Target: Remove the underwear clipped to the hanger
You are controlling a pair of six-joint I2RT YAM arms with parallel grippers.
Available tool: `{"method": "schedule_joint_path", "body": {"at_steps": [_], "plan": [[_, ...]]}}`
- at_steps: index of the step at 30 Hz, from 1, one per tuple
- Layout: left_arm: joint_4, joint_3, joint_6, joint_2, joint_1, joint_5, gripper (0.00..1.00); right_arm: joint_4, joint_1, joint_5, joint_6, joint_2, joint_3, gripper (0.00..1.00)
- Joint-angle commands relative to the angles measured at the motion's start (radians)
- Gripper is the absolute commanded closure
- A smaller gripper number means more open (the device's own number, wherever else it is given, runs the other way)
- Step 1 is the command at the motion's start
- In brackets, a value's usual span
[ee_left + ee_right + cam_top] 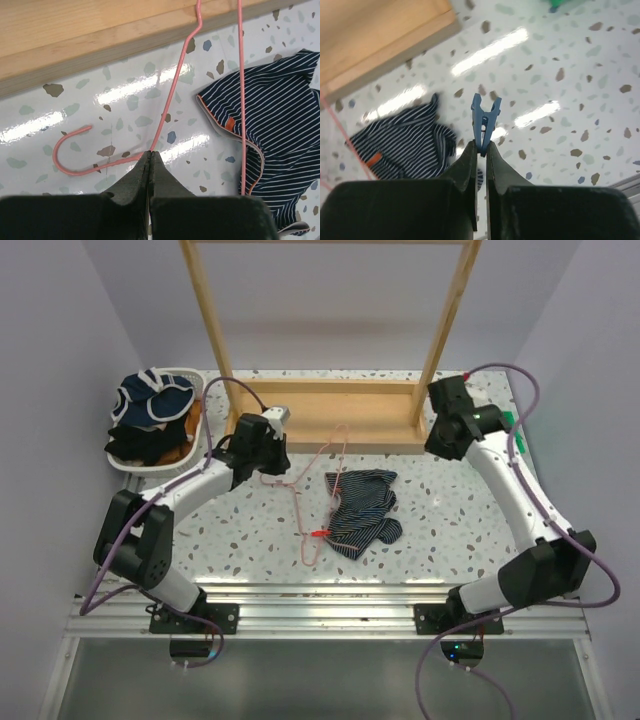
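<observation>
Pink wire hanger [170,107] is pinched at its neck by our left gripper [150,155]; our right gripper [482,147] clamps a blue peg [485,117], underwear [405,145] lying to its left.

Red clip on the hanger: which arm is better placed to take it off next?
Right, probably. The left end effector is shut on the hanger, steadying it; the right end effector holds only a blue clip it could drop first.

- No text, brand, number or sign can be read in any view.
- The orange tab [229,124] on the underwear [285,120], right of the left gripper [150,156], is too small to read.
</observation>
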Motion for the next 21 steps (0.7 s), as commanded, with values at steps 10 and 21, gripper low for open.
{"method": "schedule_joint_path", "body": {"at_steps": [10,21], "plan": [[-0.045,0.045,-0.05,-0.023,0.004,0.037,1.0,0.386,-0.42,0.092,0.055,0.106,-0.072,1.0],[-0.018,0.06,-0.066,0.017,0.004,0.039,1.0,0.621,-0.566,-0.047,0.065,0.338,0.009,0.9]]}}
